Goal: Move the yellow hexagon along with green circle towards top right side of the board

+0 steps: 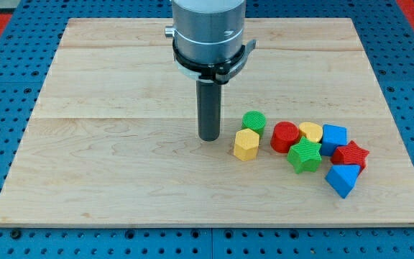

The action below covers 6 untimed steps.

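The yellow hexagon (pixel 246 144) lies just right of the board's middle. The green circle (pixel 254 121) sits right above it, touching or nearly touching it. My tip (pixel 208 137) rests on the board just left of both blocks, a small gap from the yellow hexagon and level with the space between the two.
A cluster lies to the right: a red circle (pixel 284 136), a yellow heart-like block (pixel 310 132), a green star (pixel 305 155), a blue cube (pixel 333 137), a red star (pixel 351 155), a blue triangle (pixel 343 179). The wooden board (pixel 121 180) sits on a blue pegboard.
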{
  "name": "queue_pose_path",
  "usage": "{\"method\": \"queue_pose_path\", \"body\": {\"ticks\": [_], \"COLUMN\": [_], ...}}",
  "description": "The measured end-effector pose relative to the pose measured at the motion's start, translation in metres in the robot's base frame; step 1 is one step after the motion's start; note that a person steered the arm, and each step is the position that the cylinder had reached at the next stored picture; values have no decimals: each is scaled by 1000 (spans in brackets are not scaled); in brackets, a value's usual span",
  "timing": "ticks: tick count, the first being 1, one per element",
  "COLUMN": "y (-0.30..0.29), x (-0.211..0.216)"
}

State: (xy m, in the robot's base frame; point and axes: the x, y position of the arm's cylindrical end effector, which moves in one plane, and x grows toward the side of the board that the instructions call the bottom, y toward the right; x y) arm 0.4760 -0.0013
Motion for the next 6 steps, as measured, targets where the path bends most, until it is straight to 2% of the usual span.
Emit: {"method": "queue_pose_path", "body": {"ticks": [2,3,4,5,6], "y": [0,1,0,55,55], "x": [-6,12,73,43,-27]}}
